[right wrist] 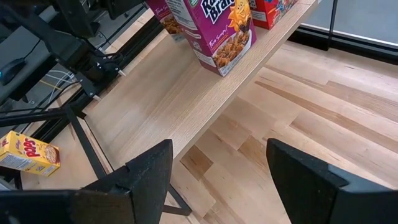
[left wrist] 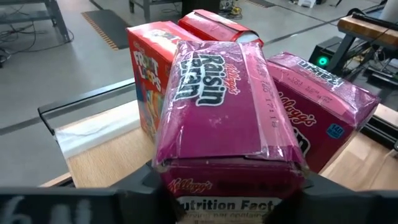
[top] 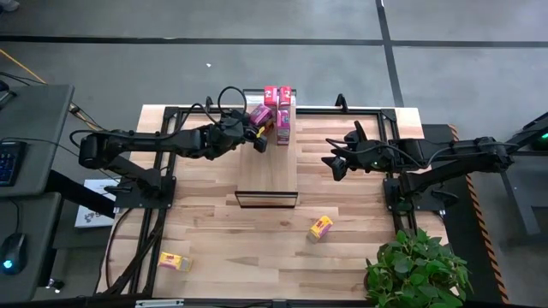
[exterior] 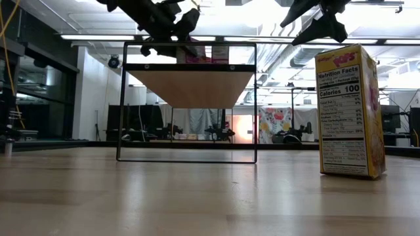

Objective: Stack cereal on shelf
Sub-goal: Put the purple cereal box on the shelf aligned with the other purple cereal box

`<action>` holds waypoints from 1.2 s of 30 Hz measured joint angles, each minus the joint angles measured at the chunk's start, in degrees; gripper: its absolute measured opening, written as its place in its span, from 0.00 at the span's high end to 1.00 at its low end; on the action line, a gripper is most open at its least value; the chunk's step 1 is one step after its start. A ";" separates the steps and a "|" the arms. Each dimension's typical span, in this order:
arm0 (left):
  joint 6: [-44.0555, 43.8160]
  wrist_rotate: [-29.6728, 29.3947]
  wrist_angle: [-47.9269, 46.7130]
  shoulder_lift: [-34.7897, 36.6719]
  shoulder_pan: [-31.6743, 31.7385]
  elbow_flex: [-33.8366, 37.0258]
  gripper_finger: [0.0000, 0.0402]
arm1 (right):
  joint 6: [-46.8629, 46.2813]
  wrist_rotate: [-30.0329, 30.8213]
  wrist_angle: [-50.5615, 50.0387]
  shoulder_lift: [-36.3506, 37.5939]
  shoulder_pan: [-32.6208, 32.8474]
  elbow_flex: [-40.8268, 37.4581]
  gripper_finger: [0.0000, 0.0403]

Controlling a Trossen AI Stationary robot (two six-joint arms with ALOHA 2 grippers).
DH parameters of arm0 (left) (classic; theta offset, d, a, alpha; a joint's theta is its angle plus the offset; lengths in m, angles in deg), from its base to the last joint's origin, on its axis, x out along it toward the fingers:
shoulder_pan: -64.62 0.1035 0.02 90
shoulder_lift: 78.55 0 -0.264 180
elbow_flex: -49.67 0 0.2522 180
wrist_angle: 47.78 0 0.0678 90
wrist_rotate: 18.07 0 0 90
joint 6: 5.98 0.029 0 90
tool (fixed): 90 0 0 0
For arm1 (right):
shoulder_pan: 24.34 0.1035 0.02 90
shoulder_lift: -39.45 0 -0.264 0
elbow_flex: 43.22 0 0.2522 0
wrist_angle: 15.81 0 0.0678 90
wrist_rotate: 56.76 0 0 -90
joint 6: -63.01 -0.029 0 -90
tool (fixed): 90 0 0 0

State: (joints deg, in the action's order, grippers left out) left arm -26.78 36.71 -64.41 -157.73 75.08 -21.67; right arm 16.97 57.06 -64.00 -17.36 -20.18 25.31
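Note:
The shelf (top: 267, 171) stands mid-table, its wood top (right wrist: 180, 93) carrying two red cereal boxes (left wrist: 149, 68) and an upright magenta box (right wrist: 214, 31) at its far end. My left gripper (top: 256, 130) reaches in from the table's left over that far end and is opening around the second magenta box (top: 259, 114). My right gripper (top: 336, 162) hangs open in the air right of the shelf; its fingers (right wrist: 149, 174) touch nothing. One yellow box (top: 320, 227) stands on the table near the shelf's near right corner. The other yellow box (top: 174, 262) lies at the near left. My left gripper (left wrist: 230, 186) straddles the magenta box at its near end (left wrist: 230, 171), one finger (left wrist: 155, 180) on each broad face. The fingers come about level from the table's left. The box tilts, its far end beside the red boxes. I cannot tell whether it rests on the shelf.
A potted plant (top: 419, 269) stands at the table's near right corner. Open tabletop (top: 240, 239) lies between the shelf and the near edge. The shelf's dark frame (exterior: 187, 157) stands on the table, open underneath.

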 joint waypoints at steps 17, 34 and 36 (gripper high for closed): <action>1.90 3.93 3.15 0.40 0.00 0.00 0.43 | -0.17 0.59 0.01 0.00 0.00 0.00 0.37; 18.81 4.22 1.73 16.42 0.00 -0.01 0.47 | -0.13 0.88 0.02 0.00 0.00 0.00 0.37; 19.31 -0.32 -0.85 17.97 0.69 0.41 0.53 | -0.13 0.90 0.02 0.00 0.00 0.00 0.37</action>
State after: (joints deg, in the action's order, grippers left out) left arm -7.46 36.39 -65.26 -139.75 75.77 -21.26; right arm 16.84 57.95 -63.98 -17.36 -20.18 25.31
